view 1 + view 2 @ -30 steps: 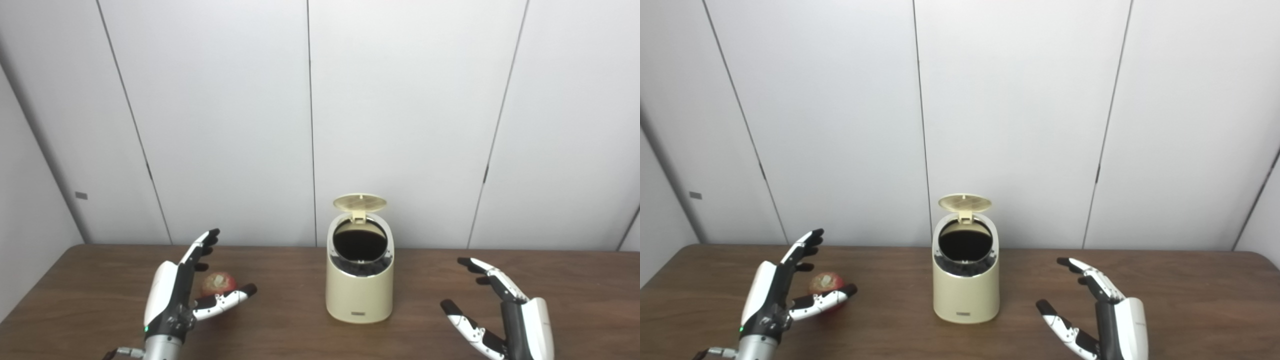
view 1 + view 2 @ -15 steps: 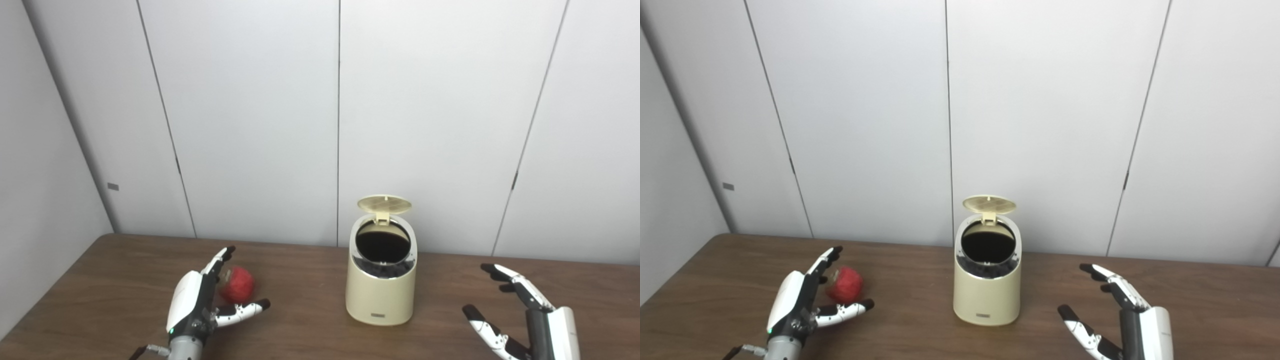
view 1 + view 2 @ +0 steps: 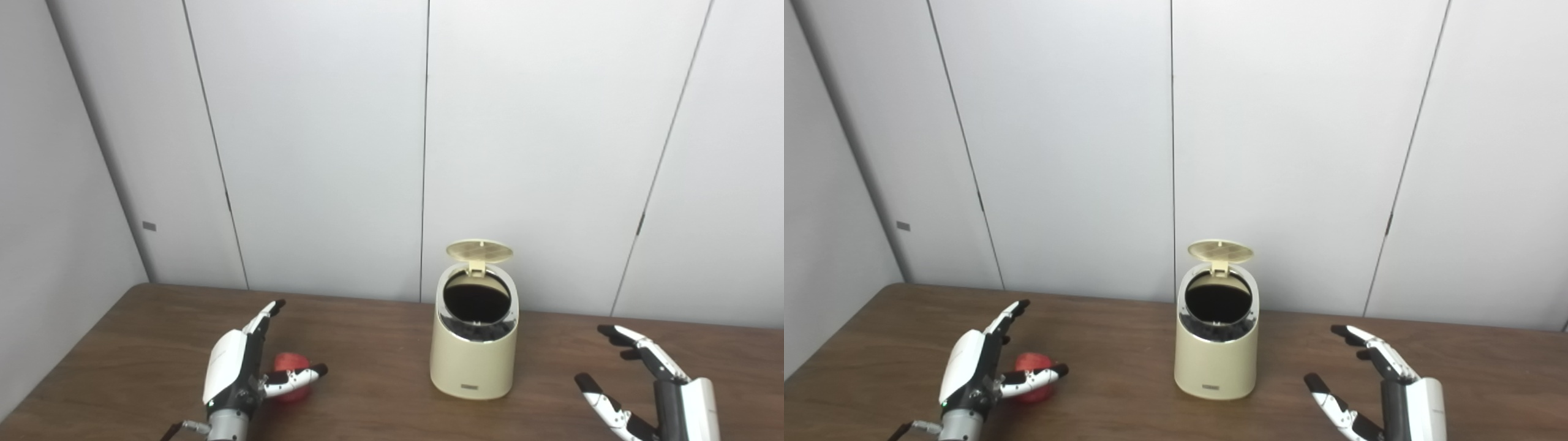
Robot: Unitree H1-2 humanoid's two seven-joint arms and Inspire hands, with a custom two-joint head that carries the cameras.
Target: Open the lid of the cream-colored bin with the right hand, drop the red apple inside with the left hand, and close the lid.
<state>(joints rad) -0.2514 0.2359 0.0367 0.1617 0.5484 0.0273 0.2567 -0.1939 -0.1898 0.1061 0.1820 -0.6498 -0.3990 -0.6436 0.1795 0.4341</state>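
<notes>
The cream-colored bin (image 3: 473,361) stands upright on the brown table (image 3: 367,343), right of centre. Its round lid (image 3: 479,250) is flipped up at the back and the dark opening (image 3: 476,301) shows. The red apple (image 3: 289,384) lies on the table at the left, between the fingers and thumb of my left hand (image 3: 240,367). That hand is open around the apple; the thumb crosses in front of it. My right hand (image 3: 649,386) is open and empty, to the right of the bin and apart from it.
A white panelled wall (image 3: 392,141) rises directly behind the table's far edge. A grey side wall (image 3: 49,214) stands at the left. Bare tabletop lies between the apple and the bin.
The camera has turned left, shifting the whole picture right. The apple now sits lower between the left hand's fingers and thumb. The bin lid stays up; the right hand holds its pose.
</notes>
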